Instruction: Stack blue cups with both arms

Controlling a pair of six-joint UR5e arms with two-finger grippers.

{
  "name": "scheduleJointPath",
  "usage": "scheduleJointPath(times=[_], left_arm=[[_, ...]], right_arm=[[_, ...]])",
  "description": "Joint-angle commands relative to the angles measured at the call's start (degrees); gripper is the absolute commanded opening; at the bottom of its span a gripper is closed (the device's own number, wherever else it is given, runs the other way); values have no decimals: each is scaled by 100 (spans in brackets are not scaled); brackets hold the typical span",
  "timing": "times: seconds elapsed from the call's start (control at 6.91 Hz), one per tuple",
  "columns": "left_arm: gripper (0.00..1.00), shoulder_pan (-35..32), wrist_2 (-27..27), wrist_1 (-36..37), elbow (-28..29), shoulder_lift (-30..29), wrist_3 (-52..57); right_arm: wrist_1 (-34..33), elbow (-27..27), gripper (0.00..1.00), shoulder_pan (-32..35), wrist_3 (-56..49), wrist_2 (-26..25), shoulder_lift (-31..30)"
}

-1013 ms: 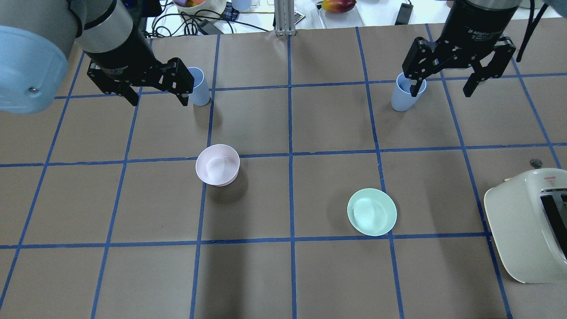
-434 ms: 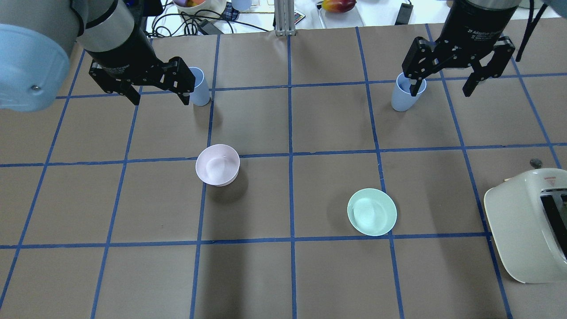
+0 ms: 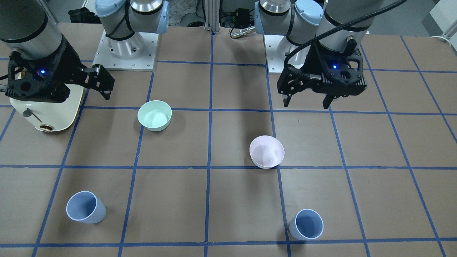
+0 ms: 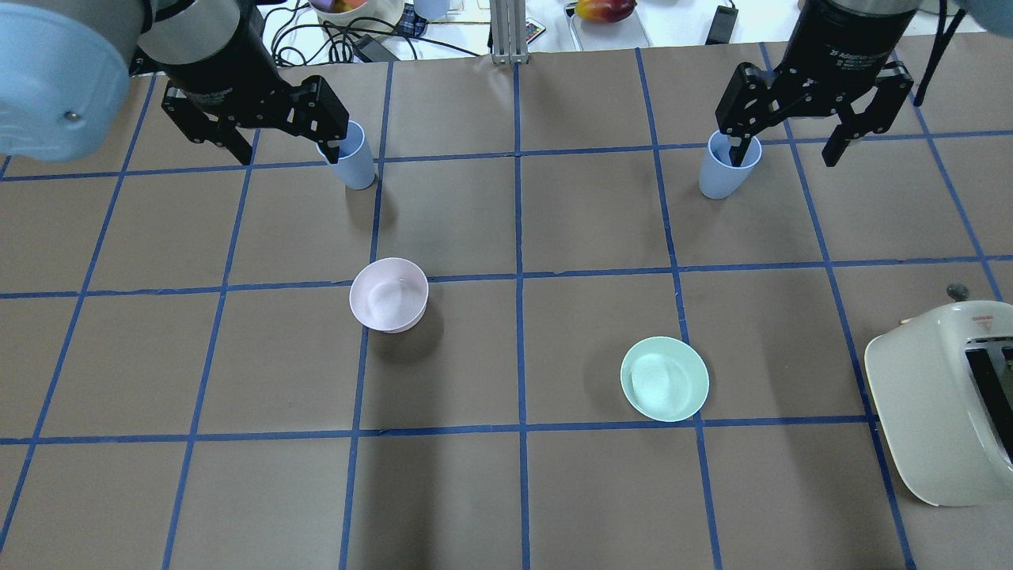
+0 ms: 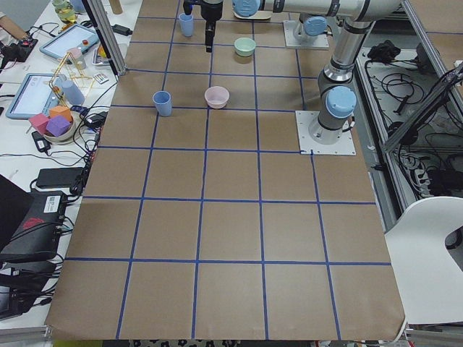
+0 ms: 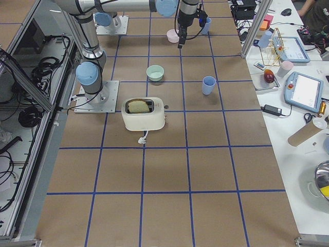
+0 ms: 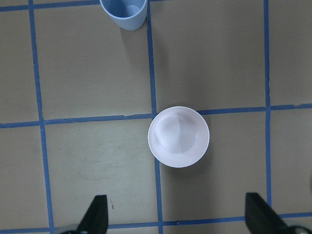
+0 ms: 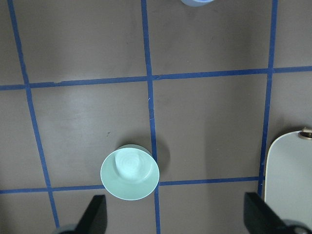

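Note:
Two blue cups stand upright and apart on the far part of the table. The left cup (image 4: 354,163) also shows in the front view (image 3: 306,224) and at the top of the left wrist view (image 7: 123,11). The right cup (image 4: 723,174) also shows in the front view (image 3: 85,207); only a sliver of it (image 8: 197,2) shows in the right wrist view. My left gripper (image 4: 285,152) is open and empty, high above the table, short of the left cup. My right gripper (image 4: 785,154) is open and empty, high above the table, short of the right cup.
A pale pink bowl (image 4: 388,294) sits left of centre, below my left gripper (image 7: 179,137). A mint-green bowl (image 4: 664,378) sits right of centre (image 8: 129,171). A cream toaster (image 4: 946,400) stands at the right edge. Cables and clutter lie beyond the table's far edge.
Both grippers have moved a little toward the far edge of the table, nearer the cups. Both stay open. The cups and bowls have not moved.

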Motion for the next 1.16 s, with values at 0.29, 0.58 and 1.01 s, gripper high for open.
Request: scheduleJointPath(times=[0.29,0.58,1.01], left_arm=[[100,182,49,246,1295,-1825,272],[100,236,14,1173,1447,-2695,299],[94,227,49,1713,1395,-3208,299]], right_arm=[[-544,-116,100,-79,-239,-60,331],[-1308,-223,100,-227,-389,-61,893],[-2283,-320,100,-668,-900,1,1921]])
